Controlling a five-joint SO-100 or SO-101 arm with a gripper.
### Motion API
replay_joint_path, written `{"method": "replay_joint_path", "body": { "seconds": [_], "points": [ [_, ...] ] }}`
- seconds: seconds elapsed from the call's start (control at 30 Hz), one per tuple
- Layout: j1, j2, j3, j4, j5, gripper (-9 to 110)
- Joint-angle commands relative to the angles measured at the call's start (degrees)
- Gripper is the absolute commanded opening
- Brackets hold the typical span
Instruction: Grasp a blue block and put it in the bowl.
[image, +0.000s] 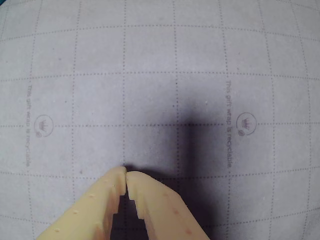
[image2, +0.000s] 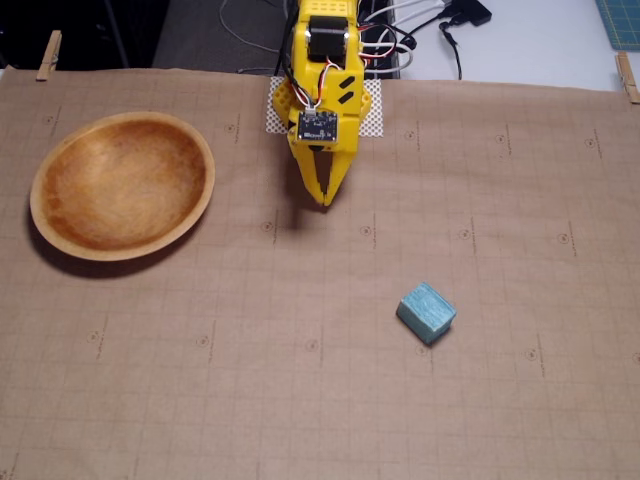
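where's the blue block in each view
Wrist view: not in it; only the shut tool and the gridded paper show.
Fixed view: the blue block lies right of centre, below and right of the tool, far from the bowl.
Shared landmark: the tool's yellow tips over the gridded paper.

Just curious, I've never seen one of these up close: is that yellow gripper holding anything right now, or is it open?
Gripper: closed, tips touching, holding nothing. The blue block lies on the paper, away from it.

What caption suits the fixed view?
Closed gripper hovers between empty wooden bowl and blue block on brown paper.
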Motion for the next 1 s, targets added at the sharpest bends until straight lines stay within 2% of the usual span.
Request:
{"method": "replay_joint_path", "body": {
  "seconds": [0.0, 0.97],
  "points": [
    [-0.18, 0.44, -1.23, 0.00, -0.35, -2],
    [-0.79, 0.44, -1.23, 0.00, -0.35, -2]
  ]
}}
